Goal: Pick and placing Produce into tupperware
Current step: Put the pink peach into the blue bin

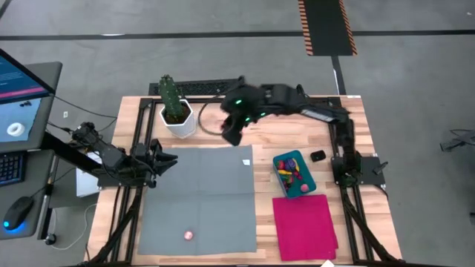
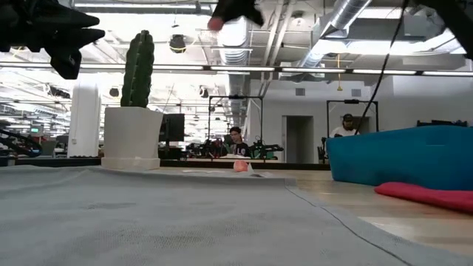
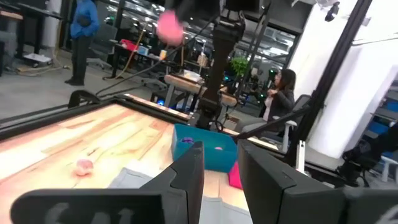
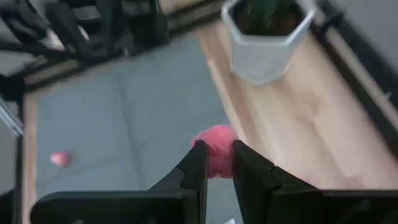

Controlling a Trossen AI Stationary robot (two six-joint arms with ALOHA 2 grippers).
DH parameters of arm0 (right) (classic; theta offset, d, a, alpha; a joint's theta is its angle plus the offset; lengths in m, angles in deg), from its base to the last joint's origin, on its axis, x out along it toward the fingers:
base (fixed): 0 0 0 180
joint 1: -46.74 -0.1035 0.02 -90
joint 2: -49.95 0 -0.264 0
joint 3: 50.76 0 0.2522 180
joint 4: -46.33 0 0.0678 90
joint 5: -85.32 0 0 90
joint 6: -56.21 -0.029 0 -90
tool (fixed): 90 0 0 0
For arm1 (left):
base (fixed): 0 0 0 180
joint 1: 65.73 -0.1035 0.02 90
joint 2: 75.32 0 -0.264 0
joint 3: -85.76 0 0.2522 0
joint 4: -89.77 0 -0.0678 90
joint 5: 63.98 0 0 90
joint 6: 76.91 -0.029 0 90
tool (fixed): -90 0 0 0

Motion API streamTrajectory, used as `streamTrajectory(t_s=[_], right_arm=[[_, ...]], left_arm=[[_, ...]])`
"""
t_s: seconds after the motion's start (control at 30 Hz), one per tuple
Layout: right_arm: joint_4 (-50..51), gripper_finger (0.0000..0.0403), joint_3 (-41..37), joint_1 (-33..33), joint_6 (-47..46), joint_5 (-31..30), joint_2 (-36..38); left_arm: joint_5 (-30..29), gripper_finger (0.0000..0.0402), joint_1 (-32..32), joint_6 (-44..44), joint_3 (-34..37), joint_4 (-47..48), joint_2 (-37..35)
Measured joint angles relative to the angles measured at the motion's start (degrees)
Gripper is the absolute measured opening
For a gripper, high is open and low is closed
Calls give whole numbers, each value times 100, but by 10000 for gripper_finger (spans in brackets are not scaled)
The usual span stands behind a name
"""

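My right gripper is raised high over the table's far middle, beside the cactus pot, and is shut on a pink round produce piece, also seen as produce. The teal tupperware stands at the right with several produce pieces inside. Another pink produce piece lies on the grey mat near the front edge. A pale piece lies by the mat's far right corner. My left gripper waits partly closed at the mat's left edge, off the table. My right gripper pinches the pink produce piece by its two opposite sides between its two fingers. The fingers slant down toward the table's left and near side. The piece is lifted well clear of the table, sticking out past the fingertips.
A tall green cactus in a white pot stands at the far left of the table. A magenta cloth lies at the near right, in front of the tupperware. People are in the room beyond.
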Motion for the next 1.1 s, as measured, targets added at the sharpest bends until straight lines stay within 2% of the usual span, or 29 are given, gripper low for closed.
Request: streamTrajectory(t_s=[0.23,0.5,0.67,0.83,0.9,1.0,1.1], right_arm=[[-25,82,0,-59,4,-142,1053],[371,82,0,-415,43,-244,1881],[626,82,0,-1006,-9,-730,2266],[942,82,-12,-1758,-200,-1740,2599],[862,82,-241,-2110,-281,-2021,2747],[246,82,-978,-2523,-296,-2078,2974],[-885,82,-2028,-2635,-20,-1692,3127]], left_arm=[[82,87,-2,135,0,-57,0],[230,87,-2,183,0,-19,0],[196,87,-2,198,0,-1,0],[60,87,-2,195,0,6,0],[54,87,-2,158,0,4,0],[27,87,-4,155,0,0,0],[26,87,-2,155,0,-28,0]])
